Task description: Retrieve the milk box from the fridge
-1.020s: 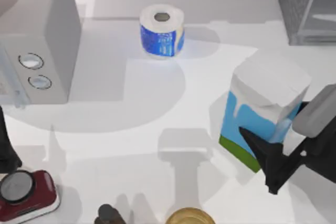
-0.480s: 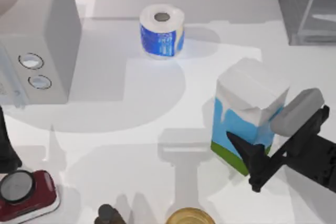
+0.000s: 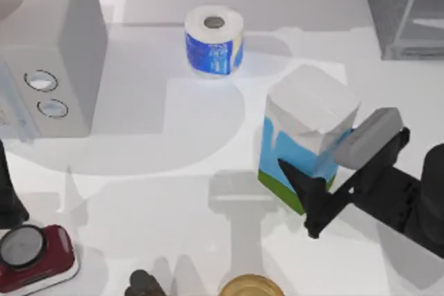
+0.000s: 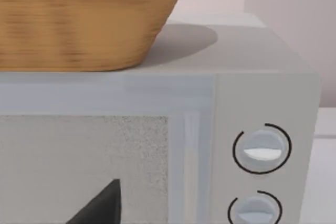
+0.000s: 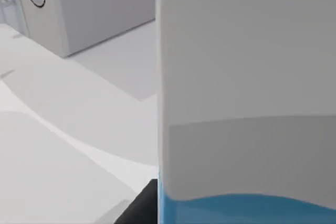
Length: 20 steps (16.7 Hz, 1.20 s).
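The milk box (image 3: 305, 126), with white top, light-blue sides and a green base band, is tilted over the right middle of the table, well clear of the fridge (image 3: 402, 5) at the back right corner. My right gripper (image 3: 326, 171) is shut on the box's lower half, one dark finger (image 3: 305, 195) across its front. The right wrist view has the milk box (image 5: 247, 77) close against the camera. My left gripper (image 4: 100, 208) is parked at the table's left edge, facing the light grey appliance.
A light grey appliance with two knobs (image 3: 48, 53) stands at the back left, a wicker basket (image 4: 79, 19) on top. A toilet roll (image 3: 214, 41) sits at the back centre. A red round-faced object (image 3: 31, 254), a dark item (image 3: 142, 282) and a brass disc (image 3: 251, 286) line the front edge.
My right gripper has carried the milk box leftward and slightly away from the front edge, farther from the fridge. The left arm has stayed put.
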Each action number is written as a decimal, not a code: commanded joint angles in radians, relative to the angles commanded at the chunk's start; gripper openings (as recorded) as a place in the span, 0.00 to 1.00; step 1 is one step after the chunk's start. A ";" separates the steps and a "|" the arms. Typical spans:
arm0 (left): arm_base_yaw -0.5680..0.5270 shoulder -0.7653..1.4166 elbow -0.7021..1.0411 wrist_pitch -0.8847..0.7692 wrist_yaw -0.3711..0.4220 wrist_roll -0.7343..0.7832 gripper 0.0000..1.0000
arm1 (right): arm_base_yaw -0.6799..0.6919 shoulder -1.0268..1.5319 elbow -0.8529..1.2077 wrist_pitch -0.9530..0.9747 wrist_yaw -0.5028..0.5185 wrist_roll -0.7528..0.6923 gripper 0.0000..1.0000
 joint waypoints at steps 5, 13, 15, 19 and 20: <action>0.000 0.000 0.000 0.000 0.000 0.000 1.00 | 0.002 0.018 0.002 0.015 0.001 0.001 0.00; 0.000 0.000 0.000 0.000 0.000 0.000 1.00 | 0.002 0.018 0.002 0.015 0.001 0.001 0.60; 0.000 0.000 0.000 0.000 0.000 0.000 1.00 | 0.002 0.018 0.002 0.015 0.001 0.001 0.75; 0.000 0.000 0.000 0.000 0.000 0.000 1.00 | 0.002 0.018 0.002 0.015 0.001 0.001 1.00; 0.000 0.000 0.000 0.000 0.000 0.000 1.00 | 0.002 0.018 0.002 0.015 0.001 0.001 1.00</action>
